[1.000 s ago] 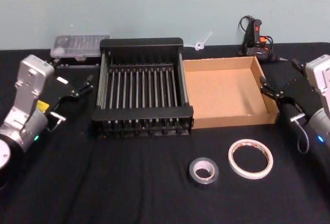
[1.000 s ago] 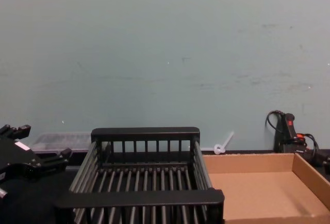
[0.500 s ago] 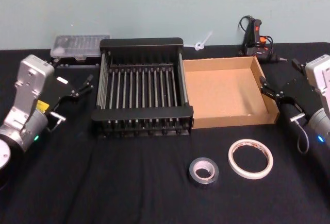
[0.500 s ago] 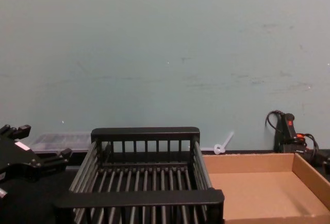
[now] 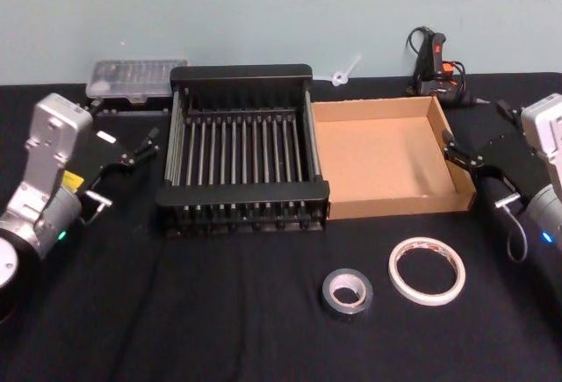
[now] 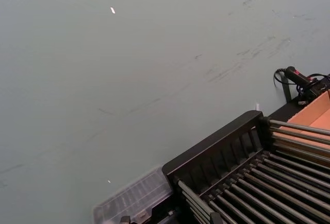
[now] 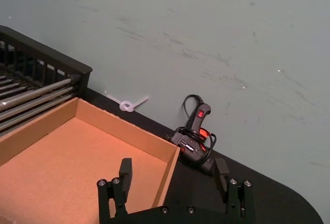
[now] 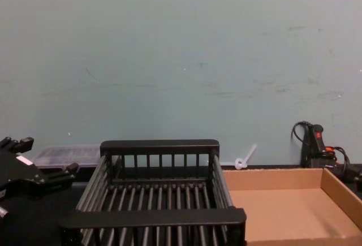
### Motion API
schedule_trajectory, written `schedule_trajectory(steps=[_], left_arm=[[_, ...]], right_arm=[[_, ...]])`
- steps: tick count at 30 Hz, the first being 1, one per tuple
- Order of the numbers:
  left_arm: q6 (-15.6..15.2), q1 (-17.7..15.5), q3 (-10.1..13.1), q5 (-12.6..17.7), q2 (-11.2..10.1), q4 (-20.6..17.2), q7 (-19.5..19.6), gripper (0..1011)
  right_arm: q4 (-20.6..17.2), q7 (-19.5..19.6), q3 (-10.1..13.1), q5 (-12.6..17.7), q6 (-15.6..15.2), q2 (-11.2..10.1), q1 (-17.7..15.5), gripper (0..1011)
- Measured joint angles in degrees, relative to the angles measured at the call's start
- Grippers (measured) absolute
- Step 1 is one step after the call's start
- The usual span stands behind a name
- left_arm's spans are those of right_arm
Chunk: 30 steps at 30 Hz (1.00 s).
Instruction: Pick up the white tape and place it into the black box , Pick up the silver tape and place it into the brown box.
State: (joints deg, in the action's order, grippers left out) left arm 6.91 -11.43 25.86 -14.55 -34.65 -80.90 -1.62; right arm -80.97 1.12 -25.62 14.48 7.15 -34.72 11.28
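Note:
The white tape (image 5: 427,270) lies flat on the black table in front of the brown box (image 5: 386,158), with the smaller silver tape (image 5: 346,291) just to its left. The black box (image 5: 241,145) stands beside the brown box, on its left; both are empty. My left gripper (image 5: 126,136) hovers open left of the black box, and the chest view shows the same gripper (image 8: 44,156) at its lower left. My right gripper (image 5: 476,127) is open by the brown box's right wall. In the right wrist view its spread fingers (image 7: 125,170) frame that box's far corner.
A clear plastic case (image 5: 136,77) sits behind the black box at the back left. A black glue gun (image 5: 435,61) with its cable lies at the back right, and a white zip tie (image 5: 344,72) rests near the wall. The front of the table around the tapes is open.
The right arm has shifted very slightly. Both tapes, both boxes and the left arm are where they were.

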Motion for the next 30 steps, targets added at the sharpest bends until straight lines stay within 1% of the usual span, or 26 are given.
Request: schedule_trajectory(steps=[6,14,17,19,24,29,30], left_arm=[[0.0,0.0,0.0,0.0,0.0,0.0,0.0,1001],[0.0,0.0,0.0,0.0,0.0,0.0,0.0,1001],[0.0,0.0,0.0,0.0,0.0,0.0,0.0,1001],[0.0,0.0,0.0,0.0,0.0,0.0,0.0,1001],[0.0,0.0,0.0,0.0,0.0,0.0,0.0,1001],[0.0,0.0,0.0,0.0,0.0,0.0,0.0,1001],[0.0,0.0,0.0,0.0,0.0,0.0,0.0,1001]], right_arm=[[-1.2,-1.4,1.0,-0.2,0.6,-0.4,-0.9,1002],[-4.1,-3.4,2.6,0.5,-0.2,-1.3,-2.9,1002],[-5.5,-4.3,3.3,1.1,-1.0,-1.8,-3.8,1002],[-7.0,-5.1,4.1,2.0,-2.1,-2.3,-4.9,1002],[-8.7,-5.7,5.4,3.1,-3.4,-2.7,-6.1,1002],[-11.2,-6.7,7.1,5.2,-5.8,-3.1,-7.9,1002],[-12.0,-7.2,7.5,5.8,-6.8,-3.3,-8.5,1002]])
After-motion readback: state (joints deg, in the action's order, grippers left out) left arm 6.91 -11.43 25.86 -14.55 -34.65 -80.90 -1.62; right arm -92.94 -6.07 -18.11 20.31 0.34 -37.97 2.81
